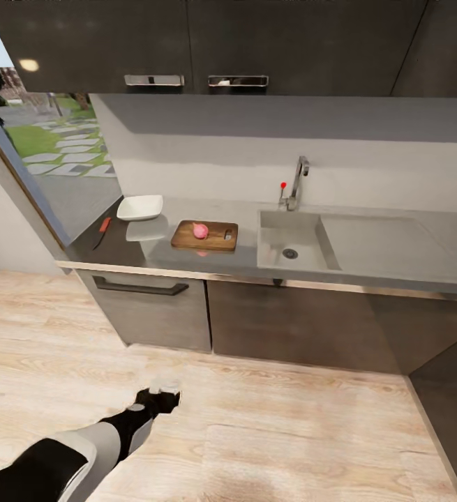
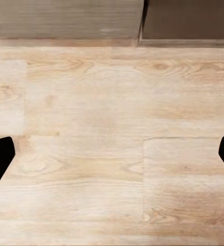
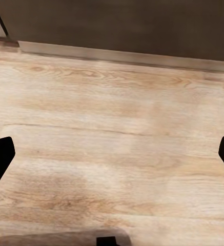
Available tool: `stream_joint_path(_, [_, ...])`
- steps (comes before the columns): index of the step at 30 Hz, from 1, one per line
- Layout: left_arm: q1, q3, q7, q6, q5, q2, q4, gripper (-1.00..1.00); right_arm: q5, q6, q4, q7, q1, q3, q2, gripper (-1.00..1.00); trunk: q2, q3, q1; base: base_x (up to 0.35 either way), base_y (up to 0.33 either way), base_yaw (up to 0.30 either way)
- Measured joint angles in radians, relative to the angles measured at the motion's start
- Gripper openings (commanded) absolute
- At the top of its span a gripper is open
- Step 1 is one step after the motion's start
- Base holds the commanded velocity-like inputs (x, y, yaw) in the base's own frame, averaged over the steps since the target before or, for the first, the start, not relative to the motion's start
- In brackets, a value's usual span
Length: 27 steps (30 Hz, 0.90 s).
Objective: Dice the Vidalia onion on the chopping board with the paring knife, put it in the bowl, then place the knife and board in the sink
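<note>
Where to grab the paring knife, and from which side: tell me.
Take the paring knife by its red handle, the end nearer the bowl, coming from above: it lies flat on the countertop, dark blade pointing toward the front edge. Both claws look open.

A home kitchen: a grey countertop [image 1: 368, 268] with a steel sink [image 1: 292, 244] and tap [image 1: 296, 183] at one o'clock, dark cabinets [image 1: 207, 42] above (garden window [image 1: 54, 139] at eleven), pale wood floor [image 1: 270, 432] underfoot.
</note>
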Motion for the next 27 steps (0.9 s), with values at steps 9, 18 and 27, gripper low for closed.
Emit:
stream_joint_path(9, [0.291,0.001,0.006,-0.406,0.004,0.076,0.003,1.0,0.001,0.075,-0.032,0.001,0.0,-0.003,-0.004,1.0,0.0,0.0,0.0,0.0,0.0,0.0])
stream_joint_path(18, [0.431,0.002,0.275,-0.813,0.003,0.093,0.003,1.0,0.002,0.217,-0.27,-0.056,0.001,-0.005,-0.017,1.0,0.0,0.0,0.0,0.0,0.0,0.0])
stream_joint_path(27, [0.437,0.0,0.329,-0.825,0.001,0.087,0.001,1.0,0.002,0.251,-0.296,-0.071,0.001,0.0,-0.021,1.0,0.0,0.0,0.0,0.0,0.0,0.0])
